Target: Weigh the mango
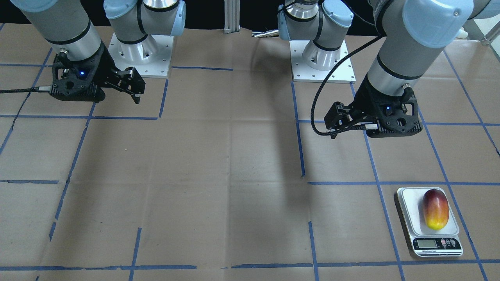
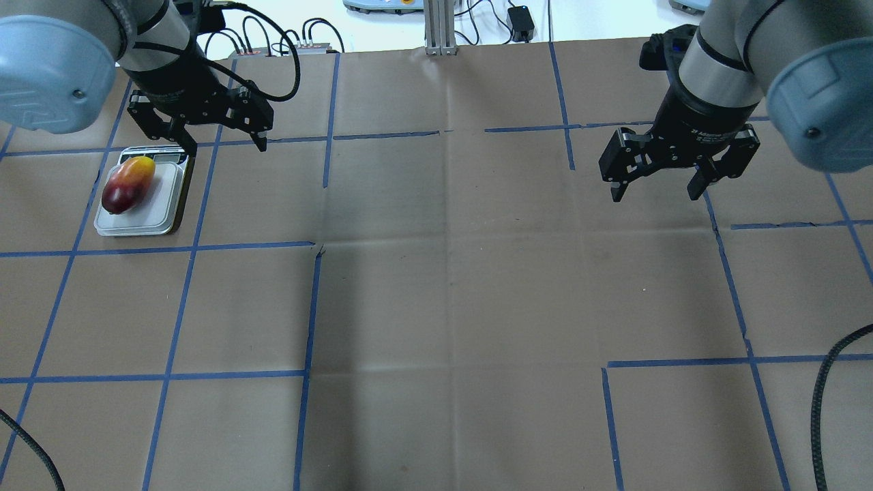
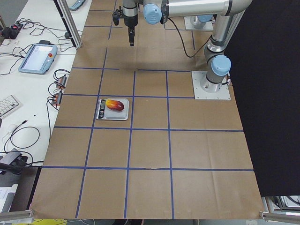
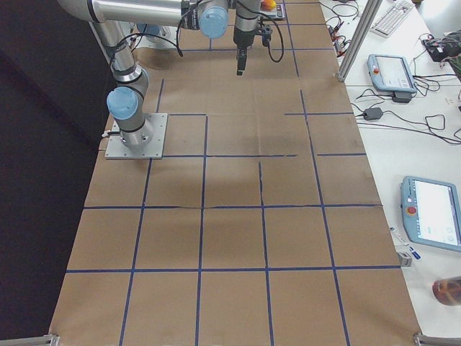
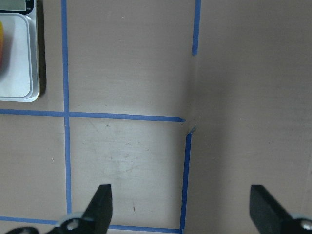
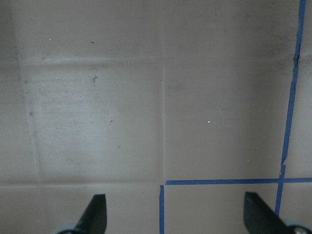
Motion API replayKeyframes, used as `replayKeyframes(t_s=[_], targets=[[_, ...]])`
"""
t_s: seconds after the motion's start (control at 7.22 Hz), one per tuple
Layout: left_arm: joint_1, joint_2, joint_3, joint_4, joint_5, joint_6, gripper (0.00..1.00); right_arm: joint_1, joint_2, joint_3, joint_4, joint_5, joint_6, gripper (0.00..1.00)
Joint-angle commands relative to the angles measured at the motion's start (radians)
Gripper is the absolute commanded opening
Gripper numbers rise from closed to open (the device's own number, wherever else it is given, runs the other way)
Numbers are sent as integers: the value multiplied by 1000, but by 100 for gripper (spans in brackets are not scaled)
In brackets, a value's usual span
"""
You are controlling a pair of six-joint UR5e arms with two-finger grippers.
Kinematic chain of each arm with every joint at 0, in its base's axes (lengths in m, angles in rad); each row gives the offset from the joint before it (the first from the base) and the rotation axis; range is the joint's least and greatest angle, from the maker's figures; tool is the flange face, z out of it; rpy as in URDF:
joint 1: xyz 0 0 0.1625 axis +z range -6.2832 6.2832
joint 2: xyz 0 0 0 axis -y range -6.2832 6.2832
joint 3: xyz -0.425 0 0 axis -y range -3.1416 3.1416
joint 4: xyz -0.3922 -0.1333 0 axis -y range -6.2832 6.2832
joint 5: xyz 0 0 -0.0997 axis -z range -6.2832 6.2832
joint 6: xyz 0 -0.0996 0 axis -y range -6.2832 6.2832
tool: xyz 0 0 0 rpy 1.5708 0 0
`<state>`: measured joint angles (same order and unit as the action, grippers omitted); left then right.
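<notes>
Left gripper [image 5: 180, 194] is hanging wide open, empty, just beside the scale [image 2: 161, 213]; mango [image 2: 127, 184] is lying along it, red end robotward. Right gripper [image 2: 653, 195], wide too, is hanging well apart.

A robotics lab: teach pendants [image 4: 432, 222] and a keyboard [image 4: 392, 18] sit on the white bench [image 4: 425, 162] at right, beside the tape-gridded table [image 4: 230, 238].
</notes>
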<state>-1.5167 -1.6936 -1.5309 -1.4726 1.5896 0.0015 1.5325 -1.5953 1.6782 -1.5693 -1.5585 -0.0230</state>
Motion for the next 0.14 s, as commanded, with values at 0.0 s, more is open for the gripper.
replayKeyframes(t_s=[0.0], targets=[[3, 0, 0, 0, 1, 0, 100, 0, 0, 0, 0, 0, 0, 100]])
